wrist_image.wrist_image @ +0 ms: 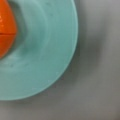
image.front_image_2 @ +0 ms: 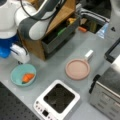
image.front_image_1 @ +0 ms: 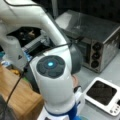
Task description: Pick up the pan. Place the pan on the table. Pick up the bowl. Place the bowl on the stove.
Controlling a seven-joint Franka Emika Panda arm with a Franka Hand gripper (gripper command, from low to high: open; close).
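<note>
The pinkish-brown pan (image.front_image_2: pixel 77 69) lies flat on the grey table (image.front_image_2: pixel 51 67), its white handle (image.front_image_2: pixel 88 54) pointing toward a front view's top right. The teal bowl (image.front_image_2: pixel 23 75) stands on the table at the left with an orange item (image.front_image_2: pixel 28 77) in it. My gripper (image.front_image_2: pixel 21 59) hangs just above the bowl's far rim, holding nothing I can see. In the wrist view the bowl (wrist_image.wrist_image: pixel 42 55) fills the left side, close below, with the orange item (wrist_image.wrist_image: pixel 6 27) at the edge. The stove (image.front_image_2: pixel 58 98) (image.front_image_1: pixel 102 93) has nothing on its black top. The arm hides the bowl in a front view.
A silver toaster oven (image.front_image_2: pixel 107 92) (image.front_image_1: pixel 100 37) stands beside the stove. A wooden block with a dark shelf of small items (image.front_image_2: pixel 53 27) rises behind the bowl and pan. My arm's white links (image.front_image_1: pixel 52 72) fill much of a front view.
</note>
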